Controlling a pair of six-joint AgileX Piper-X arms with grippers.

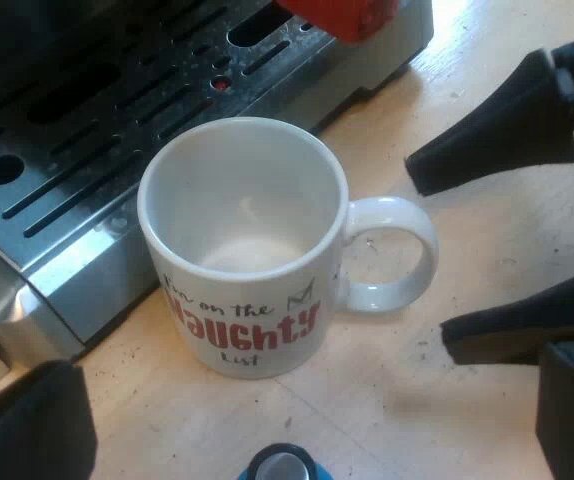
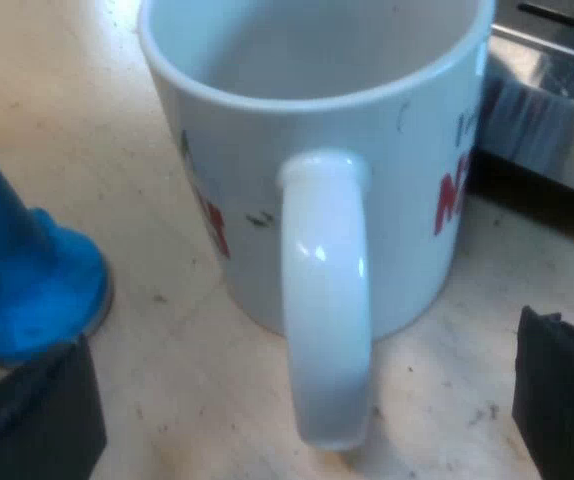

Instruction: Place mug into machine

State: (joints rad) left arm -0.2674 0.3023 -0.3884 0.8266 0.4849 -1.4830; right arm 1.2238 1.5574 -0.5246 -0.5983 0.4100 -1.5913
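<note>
White mug (image 1: 242, 250), upright and empty, stands on the pale wooden table (image 1: 417, 420), just beside the machine's steel drip tray (image 1: 77, 265) but not on it. Its handle (image 2: 327, 300) points straight at my right gripper (image 2: 297, 405), whose 2 fingers are spread wide, 1 on each side of the handle and clear of it. My left gripper (image 1: 307, 400) hovers near the mug's printed side, also spread wide and holding nothing. A blue tamper (image 2: 27, 290) stands near the mug with its top cut off. From the right wrist, the red lettering curves out of sight around the mug. A red handle end (image 1: 342, 15) over the tray is cut off; I cannot tell what carries it.
</note>
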